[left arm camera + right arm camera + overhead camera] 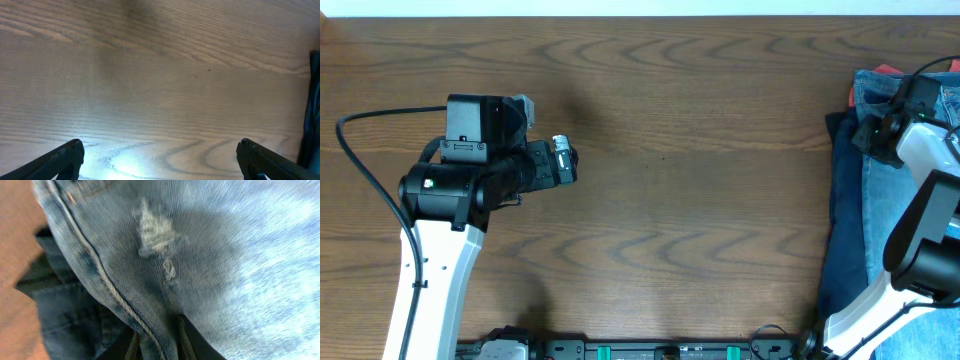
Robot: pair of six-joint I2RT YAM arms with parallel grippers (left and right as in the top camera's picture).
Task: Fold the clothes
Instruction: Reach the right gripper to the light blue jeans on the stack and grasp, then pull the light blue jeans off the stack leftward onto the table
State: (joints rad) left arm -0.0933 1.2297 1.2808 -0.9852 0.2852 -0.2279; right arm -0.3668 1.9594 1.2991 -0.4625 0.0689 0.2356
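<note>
1. Left gripper, a black two-finger part on the white-and-black left arm, hovers over the left half of the brown wood-grain desk and points to the right.
2. Its wrist view shows the jaws spread wide, with one dark finger at each lower corner and bare wood between them (a bright patch of light falls on the grain just ahead).
3. A strip of dark blue cloth shows at the far right edge of that same view.
4. The pair of light blue faded denim jeans lies along the right edge of the desk, well apart from the left gripper. It runs from the far side toward the near side, and the dark blue cloth sticks out along its left side.
5. The right gripper is down on the far end of the jeans, and the white right arm arches over them.
6. From the right wrist, the black fingers are drawn close on a raised ridge of denim beside a stitched seam, pinching it (a whitish frayed patch sits just beyond them).
</note>
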